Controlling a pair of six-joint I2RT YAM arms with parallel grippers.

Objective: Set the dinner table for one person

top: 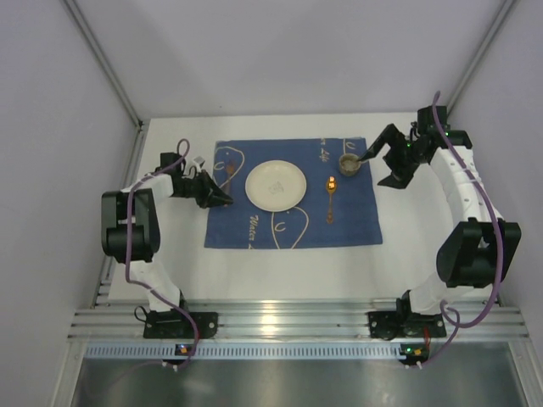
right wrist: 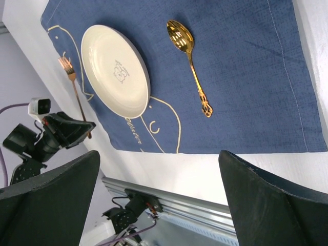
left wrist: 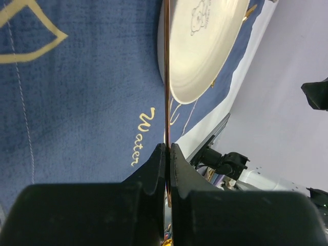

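Observation:
The white dinner table [top: 280, 271] carries a blue mat [top: 348, 225] with a cream plate [top: 276, 184] at its middle. A gold spoon [top: 331, 197] lies right of the plate. A small cup [top: 349, 164] stands at the mat's far right corner. My left gripper [top: 222, 197] is shut on the handle of a gold fork [top: 229, 172], left of the plate. In the left wrist view the gripper [left wrist: 167, 148] pinches the thin fork [left wrist: 166, 77] edge-on, beside the plate [left wrist: 205, 46]. My right gripper [top: 377, 168] is open and empty beside the cup. Its wrist view [right wrist: 159, 154] shows the plate [right wrist: 115, 69], spoon [right wrist: 187, 56] and fork [right wrist: 72, 82].
Silver aluminium rails [top: 297, 322] run along the near edge with both arm bases on them. Grey walls and slanted posts [top: 106, 64] close in the left, right and far sides. The mat's lower half [right wrist: 246, 77] bears gold line drawings and lettering.

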